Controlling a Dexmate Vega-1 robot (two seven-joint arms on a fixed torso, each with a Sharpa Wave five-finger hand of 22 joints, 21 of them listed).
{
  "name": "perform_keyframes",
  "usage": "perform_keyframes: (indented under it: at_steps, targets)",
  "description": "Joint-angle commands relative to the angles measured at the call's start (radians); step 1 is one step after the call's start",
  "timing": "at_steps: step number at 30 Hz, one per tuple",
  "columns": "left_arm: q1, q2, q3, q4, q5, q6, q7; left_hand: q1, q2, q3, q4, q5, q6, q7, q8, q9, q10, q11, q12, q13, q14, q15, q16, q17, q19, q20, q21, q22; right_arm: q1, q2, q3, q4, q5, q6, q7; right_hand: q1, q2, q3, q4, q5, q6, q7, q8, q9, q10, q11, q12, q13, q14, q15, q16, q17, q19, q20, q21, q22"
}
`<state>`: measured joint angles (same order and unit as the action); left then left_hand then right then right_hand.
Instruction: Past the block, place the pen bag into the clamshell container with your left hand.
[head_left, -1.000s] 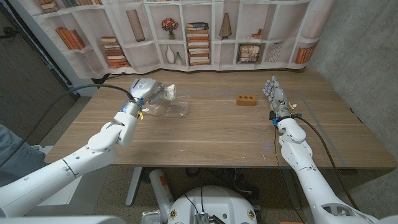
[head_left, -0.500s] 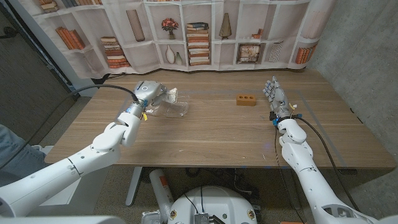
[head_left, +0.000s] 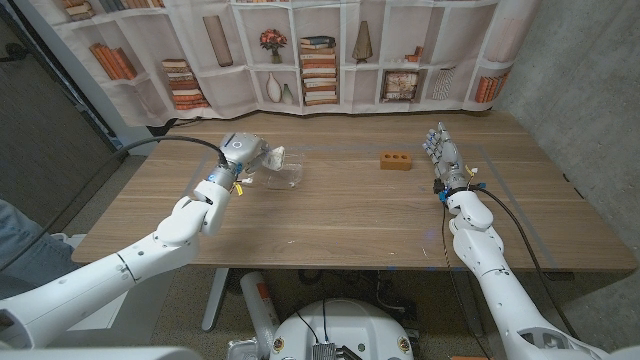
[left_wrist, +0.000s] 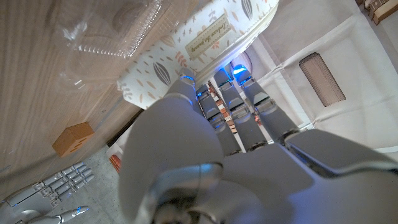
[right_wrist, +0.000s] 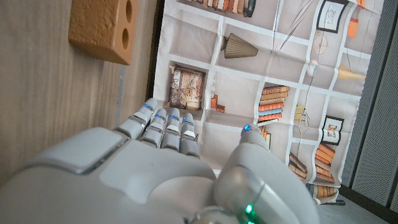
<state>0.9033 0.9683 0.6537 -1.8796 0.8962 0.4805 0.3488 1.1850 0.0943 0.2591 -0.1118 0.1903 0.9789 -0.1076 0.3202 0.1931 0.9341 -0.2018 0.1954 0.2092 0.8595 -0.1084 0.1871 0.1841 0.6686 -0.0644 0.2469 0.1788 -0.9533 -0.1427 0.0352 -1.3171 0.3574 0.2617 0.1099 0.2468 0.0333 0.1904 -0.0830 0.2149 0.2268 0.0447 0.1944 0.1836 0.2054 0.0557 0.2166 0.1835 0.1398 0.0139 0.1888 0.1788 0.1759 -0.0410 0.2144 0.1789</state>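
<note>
Bookshelf-print curtain behind the wooden worktop (head_left: 340, 215). Left hand (head_left: 240, 153), fingers gripping the pen bag (head_left: 272, 156), is lowering over the clamshell container (head_left: 277, 177); release looks close. Right hand (head_left: 441, 152) is idling, fingers apart, beside the block (head_left: 395, 161).

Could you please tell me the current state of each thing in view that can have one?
Left hand: grips the pen bag, over the container.
Pen bag: held by the left hand, above the container, not yet released.
Clamshell container: clear plastic, on the table, lid open.
Block: lying on the table, untouched.
Right hand: holds nothing, fingers extended, beside the block, apart from it.
</note>
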Motion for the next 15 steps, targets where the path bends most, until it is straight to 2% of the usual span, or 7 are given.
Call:
perform_keyframes:
  at_steps: [1, 15]
  targets:
    - [-0.05, -0.014, 0.066, 0.009, 0.122, 0.079, -0.098, 0.003, -0.01, 0.002, 0.002, 0.002, 0.008, -0.002, 0.002, 0.004, 0.009, 0.002, 0.002, 0.002, -0.004, -0.11, 0.001, 0.002, -0.003, -0.053, -0.007, 0.006, 0.002, 0.0, 0.007, 0.005, 0.004, 0.005, 0.004, 0.002, 0.008, 0.001, -0.004, 0.0, 0.008, -0.001, 0.001, 0.005, 0.012, 0.002, -0.004, 0.002, 0.009, 0.002, -0.002, 0.003, 0.011, -0.014, -0.004, 0.006]
    - [-0.112, -0.045, 0.133, 0.042, 0.242, 0.121, -0.225, 0.007, -0.014, 0.003, 0.0, 0.001, 0.007, -0.007, 0.0, 0.004, 0.006, 0.002, 0.0, 0.001, -0.012, -0.11, -0.001, 0.001, -0.015, -0.051, -0.013, 0.006, -0.005, -0.001, 0.019, 0.01, 0.009, 0.01, 0.007, 0.002, 0.008, 0.001, -0.005, 0.001, 0.008, -0.001, 0.001, 0.005, 0.012, 0.003, -0.005, 0.002, 0.009, 0.002, -0.002, 0.003, 0.012, -0.014, -0.004, 0.006]
